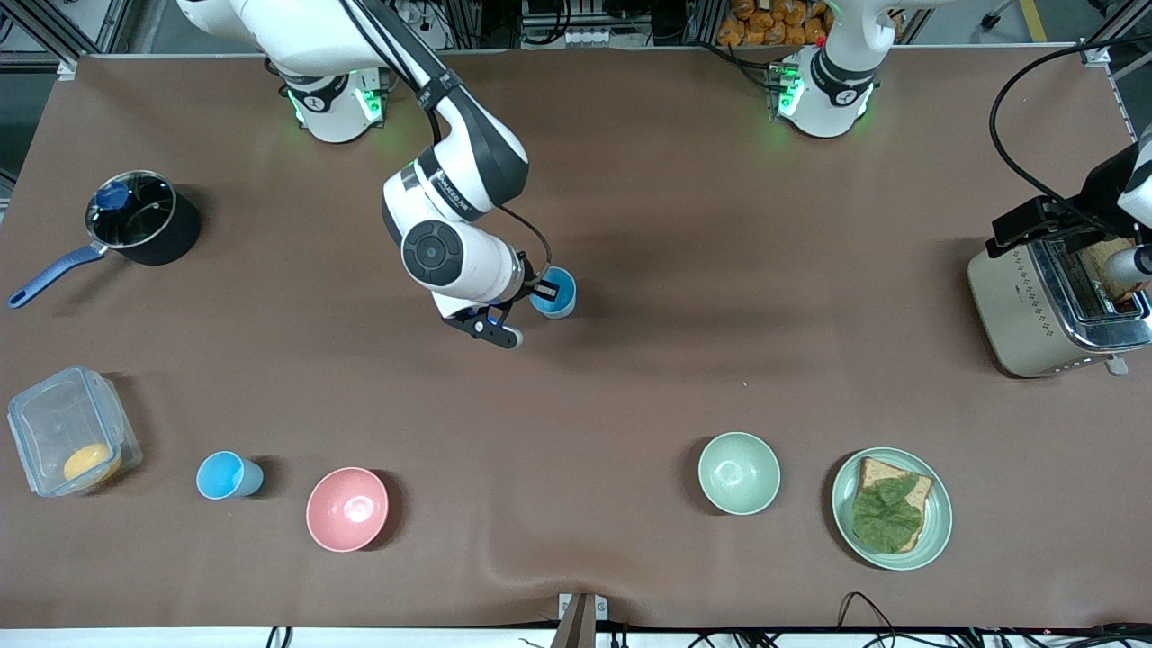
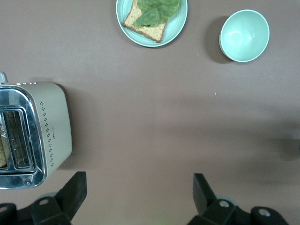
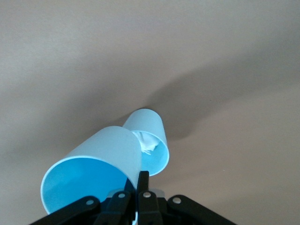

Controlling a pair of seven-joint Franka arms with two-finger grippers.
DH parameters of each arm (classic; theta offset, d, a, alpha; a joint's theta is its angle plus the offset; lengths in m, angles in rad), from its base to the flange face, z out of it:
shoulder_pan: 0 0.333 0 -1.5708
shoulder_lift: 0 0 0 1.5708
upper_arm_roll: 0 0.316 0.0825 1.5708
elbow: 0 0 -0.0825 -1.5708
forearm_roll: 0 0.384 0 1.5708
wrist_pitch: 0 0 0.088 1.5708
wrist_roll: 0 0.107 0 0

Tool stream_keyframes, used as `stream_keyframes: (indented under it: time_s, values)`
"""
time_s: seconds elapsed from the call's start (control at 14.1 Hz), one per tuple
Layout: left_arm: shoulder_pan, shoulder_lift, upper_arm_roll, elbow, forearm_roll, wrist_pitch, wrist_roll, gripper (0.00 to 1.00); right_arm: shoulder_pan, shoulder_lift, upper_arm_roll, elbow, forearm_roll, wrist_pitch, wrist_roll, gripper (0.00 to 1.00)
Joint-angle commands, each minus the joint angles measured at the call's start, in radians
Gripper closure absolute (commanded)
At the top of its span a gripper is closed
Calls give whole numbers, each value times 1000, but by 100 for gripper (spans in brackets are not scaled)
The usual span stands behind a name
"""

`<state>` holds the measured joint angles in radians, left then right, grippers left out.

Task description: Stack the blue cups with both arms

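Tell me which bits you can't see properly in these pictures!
Right pincer: in the front view its own wrist hides most of it at the held cup.
Other cup, right wrist view: white patch inside, too blurred to name.
Left pincer: the front view's edge cuts it off by the toaster.
Plastic box: yellow thing inside, too small to name.

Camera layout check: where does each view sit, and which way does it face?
Front: high across the table, facing the bases; right arm and left arm show.
Left wrist: looks down past the open left gripper at toaster, plate, green bowl.
Right wrist: looks along the right gripper, shut on a blue cup at its rim.
Shared: front and left wrist share those three; front and right wrist, the cup.
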<state>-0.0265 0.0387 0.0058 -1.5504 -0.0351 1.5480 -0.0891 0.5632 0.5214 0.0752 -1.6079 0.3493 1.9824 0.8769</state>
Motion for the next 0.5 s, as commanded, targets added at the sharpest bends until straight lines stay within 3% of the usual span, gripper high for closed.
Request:
stream_keyframes:
  time_s: [0.0, 0.43]
  values:
    - [14, -28, -32, -19, 1, -31, -60, 0, -3, -26, 1, -10, -21, -48, 17, 100]
    - [28, -54, -67, -23, 12, -59, -69, 0, 15, -23, 1, -12, -21, -59, 48, 100]
